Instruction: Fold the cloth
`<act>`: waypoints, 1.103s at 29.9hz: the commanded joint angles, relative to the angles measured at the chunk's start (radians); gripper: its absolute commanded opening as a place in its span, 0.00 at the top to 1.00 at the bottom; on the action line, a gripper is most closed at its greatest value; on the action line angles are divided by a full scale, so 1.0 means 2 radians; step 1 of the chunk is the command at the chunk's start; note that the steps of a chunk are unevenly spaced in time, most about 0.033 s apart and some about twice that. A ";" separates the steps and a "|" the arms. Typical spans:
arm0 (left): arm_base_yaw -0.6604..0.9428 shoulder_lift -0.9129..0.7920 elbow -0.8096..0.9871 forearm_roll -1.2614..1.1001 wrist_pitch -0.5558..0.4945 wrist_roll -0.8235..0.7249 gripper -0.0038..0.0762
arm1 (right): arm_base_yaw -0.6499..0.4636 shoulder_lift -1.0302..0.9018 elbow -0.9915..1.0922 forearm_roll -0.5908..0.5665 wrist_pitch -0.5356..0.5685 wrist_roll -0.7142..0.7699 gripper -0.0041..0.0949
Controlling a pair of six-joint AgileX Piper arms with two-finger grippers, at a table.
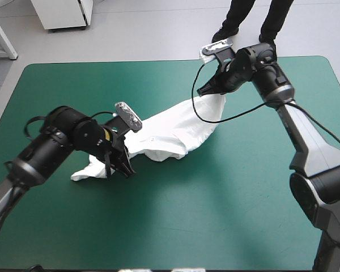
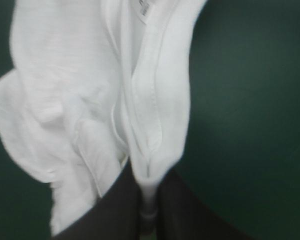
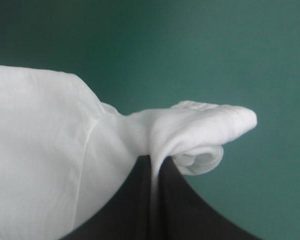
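left gripper [image 2: 148, 189], right gripper [image 3: 153, 164] clamp t-shirt [image 1: 170, 133]; neck label [image 2: 143, 10] unreadable.

Before me besides my work is the table [image 1: 130, 67], dressed in a teal-green cover [image 1: 226, 215] that lies flat and plain. Its far edge runs straight across at 12 o'clock, with rounded corners at 11 and 1 o'clock. The sides slant outward toward 9 and 3 o'clock. Both my wrist views show that same teal-green cover too.
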 commanded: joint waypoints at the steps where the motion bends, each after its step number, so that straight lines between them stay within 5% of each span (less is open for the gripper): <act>1: -0.003 -0.057 -0.066 0.005 0.034 -0.021 0.96 | -0.003 -0.085 -0.012 -0.008 -0.015 0.006 0.97; 22: -0.004 -0.101 -0.459 -0.037 0.002 -0.026 0.96 | -0.003 -0.315 -0.104 -0.041 -0.077 0.027 0.97; 33: -0.004 -0.101 -0.557 -0.155 -0.037 -0.024 0.96 | -0.003 -0.366 -0.157 0.031 -0.097 0.004 0.97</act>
